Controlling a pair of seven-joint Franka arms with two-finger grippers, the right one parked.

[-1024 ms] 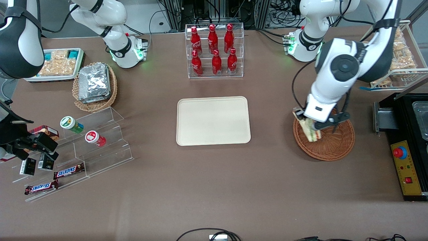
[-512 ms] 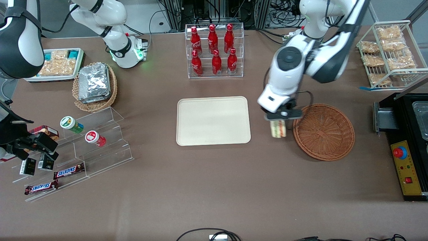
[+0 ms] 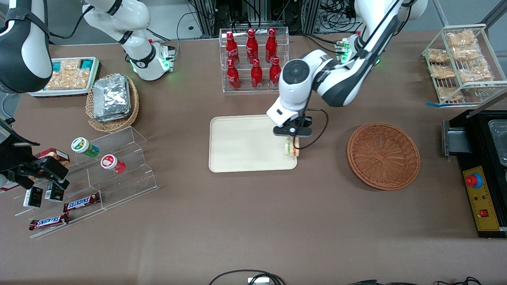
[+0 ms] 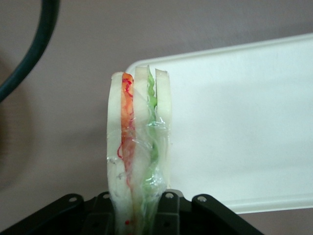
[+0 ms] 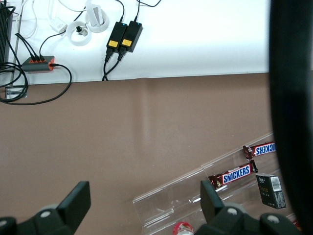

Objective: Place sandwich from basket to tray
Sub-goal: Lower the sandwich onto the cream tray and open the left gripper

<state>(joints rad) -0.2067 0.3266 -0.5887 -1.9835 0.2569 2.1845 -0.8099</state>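
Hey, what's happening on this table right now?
The left arm's pincer is shut on a small wrapped wedge sandwich with green and orange-red filling, holding it above the edge of the flat cream rectangular tray. The round reddish-brown wicker basket, toward the working arm's end, holds nothing.

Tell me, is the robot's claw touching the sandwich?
Touching. The left wrist view shows the sandwich wedged upright in the gripper, which hangs over the tray edge nearest the basket.
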